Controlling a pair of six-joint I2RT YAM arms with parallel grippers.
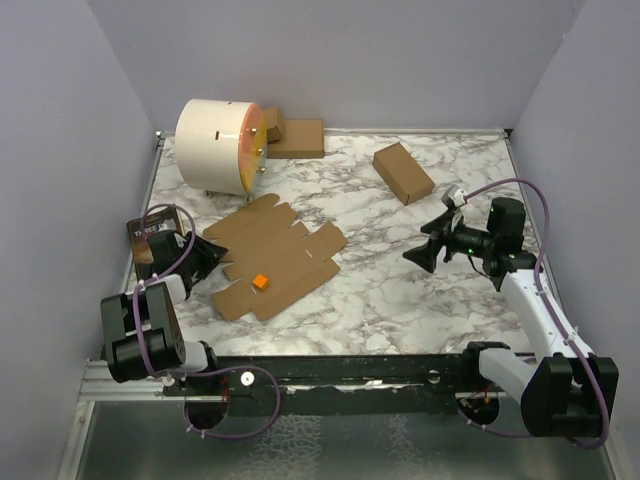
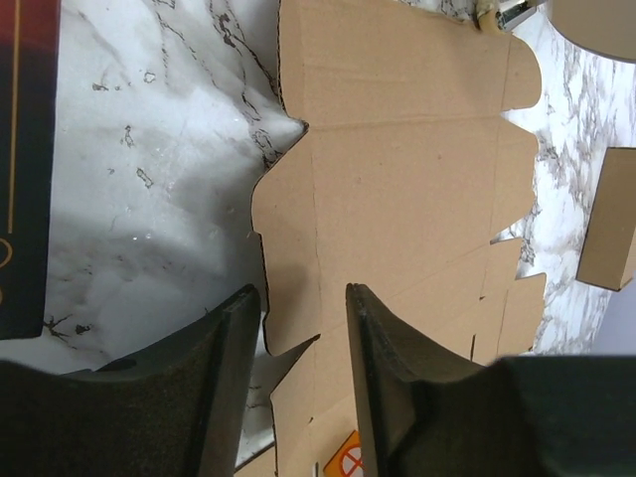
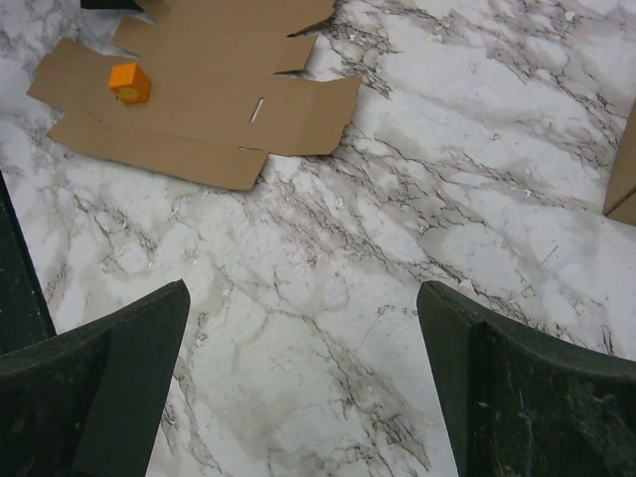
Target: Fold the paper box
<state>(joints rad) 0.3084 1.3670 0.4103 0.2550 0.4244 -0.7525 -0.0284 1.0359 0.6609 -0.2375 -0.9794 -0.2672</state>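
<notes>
We are looking at the paper box (image 1: 275, 255), a plain brown die-cut cardboard sheet, which is lying fully unfolded and flat on the white marble-patterned table (image 1: 400, 290), towards its left edge and nearer the front. As a container it is enclosing nothing. A small orange cube (image 1: 260, 282) is sitting on one of its near panels.

The left gripper (image 1: 210, 258) is hanging at the sheet's left edge. In the left wrist view its black fingers (image 2: 234, 338) are standing partly apart with the notched edge of the sheet showing through the gap, and nothing is being clamped. We cannot tell whether the tips are touching the cardboard.

The right gripper (image 1: 420, 245) is hovering over bare marble near the right edge, with its jaws spread wide and holding nothing.

A closed brown oblong carton (image 1: 403, 172) is resting towards the far right corner, its contents hidden. At the far left corner a white cylindrical drum (image 1: 215, 145) is lying on its side, its yellow-orange end facing right. We cannot make out what is inside. A flat brown cardboard piece (image 1: 297, 138) is lying just beside it along the far edge, and a black book (image 1: 150, 232) is lying at the left edge.
</notes>
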